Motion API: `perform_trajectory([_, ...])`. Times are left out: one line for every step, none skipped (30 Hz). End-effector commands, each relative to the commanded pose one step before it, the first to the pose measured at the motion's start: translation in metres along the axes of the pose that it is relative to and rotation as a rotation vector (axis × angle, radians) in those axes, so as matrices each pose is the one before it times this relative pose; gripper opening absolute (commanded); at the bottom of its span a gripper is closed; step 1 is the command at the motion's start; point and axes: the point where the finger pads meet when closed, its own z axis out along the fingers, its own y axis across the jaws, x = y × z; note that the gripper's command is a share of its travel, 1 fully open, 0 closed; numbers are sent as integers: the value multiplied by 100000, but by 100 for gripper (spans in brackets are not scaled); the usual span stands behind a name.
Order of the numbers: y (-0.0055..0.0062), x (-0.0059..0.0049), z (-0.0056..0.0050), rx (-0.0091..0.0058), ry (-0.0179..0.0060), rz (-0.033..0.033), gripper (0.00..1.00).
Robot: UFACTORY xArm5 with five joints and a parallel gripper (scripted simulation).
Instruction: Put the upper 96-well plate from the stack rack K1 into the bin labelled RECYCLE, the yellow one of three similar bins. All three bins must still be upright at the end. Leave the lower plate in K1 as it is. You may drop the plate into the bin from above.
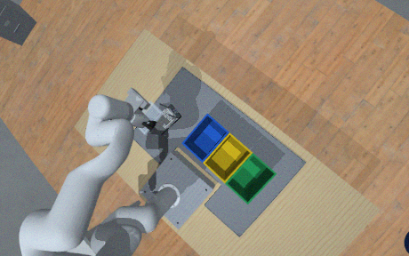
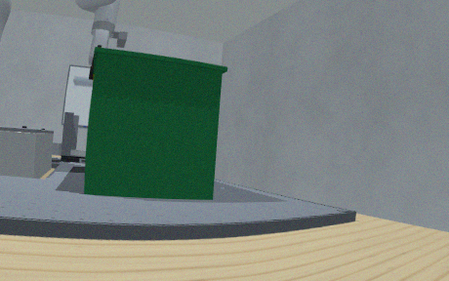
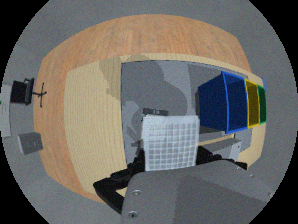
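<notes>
My gripper (image 1: 165, 116) is shut on the white 96-well plate (image 3: 170, 143) and holds it in the air above the grey work plate, to the left of the bins. In the overhead view the plate (image 1: 169, 115) shows at the fingers. The yellow bin (image 1: 227, 156) stands upright in the middle of a row, between the blue bin (image 1: 205, 137) and the green bin (image 1: 251, 177). In the wrist view the blue bin (image 3: 221, 104) is nearest, with the yellow bin (image 3: 252, 103) behind it. The rack K1 is partly hidden under my arm.
In the low side view the green bin (image 2: 151, 126) fills the middle and hides the other bins. A grey block (image 2: 24, 151) stands at the left there. A narrow tan bar (image 1: 194, 166) lies beside my base plate (image 1: 178, 191).
</notes>
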Motion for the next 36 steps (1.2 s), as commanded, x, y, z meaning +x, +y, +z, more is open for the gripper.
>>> perform_trajectory([1306, 447, -102, 456, 315, -720, 0])
perform_trajectory([322, 82, 13, 15, -11, 0, 0])
perform_trajectory([322, 82, 13, 15, -11, 0, 0])
perform_trajectory([322, 82, 13, 16, -11, 0, 0])
perform_trajectory([322, 82, 12, 16, -11, 0, 0])
perform_trajectory([322, 82, 12, 16, -10, 0, 0])
perform_trajectory([322, 82, 12, 17, -10, 0, 0])
perform_trajectory([322, 82, 12, 17, -10, 0, 0])
perform_trajectory([322, 82, 12, 17, -10, 0, 0])
perform_trajectory([322, 82, 12, 18, -10, 0, 0])
perform_trajectory([322, 82, 12, 18, -9, 0, 0])
perform_trajectory([0, 0, 0, 0, 0, 0, 0])
perform_trajectory([0, 0, 0, 0, 0, 0, 0])
perform_trajectory([322, 82, 12, 18, -9, 0, 0])
perform_trajectory([322, 82, 12, 19, -9, 0, 0])
perform_trajectory([322, 82, 12, 19, -9, 0, 0])
perform_trajectory([322, 82, 12, 19, -8, 0, 0])
perform_trajectory([322, 82, 12, 20, -8, 0, 0])
perform_trajectory([322, 82, 12, 20, -8, 0, 0])
perform_trajectory([322, 82, 11, 20, -7, 0, 0])
perform_trajectory([322, 82, 11, 20, -7, 0, 0])
perform_trajectory([322, 82, 11, 21, -7, 0, 0])
perform_trajectory([322, 82, 11, 21, -6, 0, 0])
perform_trajectory([322, 83, 11, 21, -6, 0, 0])
perform_trajectory([322, 83, 11, 22, -6, 0, 0])
perform_trajectory([322, 83, 11, 22, -5, 0, 0])
perform_trajectory([322, 83, 11, 22, -5, 0, 0])
perform_trajectory([322, 83, 11, 22, -4, 0, 0])
perform_trajectory([0, 0, 0, 0, 0, 0, 0])
perform_trajectory([0, 0, 0, 0, 0, 0, 0])
perform_trajectory([322, 83, 11, 23, -4, 0, 0])
perform_trajectory([322, 83, 11, 23, -4, 0, 0])
perform_trajectory([322, 83, 11, 23, -3, 0, 0])
perform_trajectory([322, 83, 11, 23, -3, 0, 0])
perform_trajectory([322, 83, 10, 23, -2, 0, 0])
perform_trajectory([322, 83, 10, 24, -2, 0, 0])
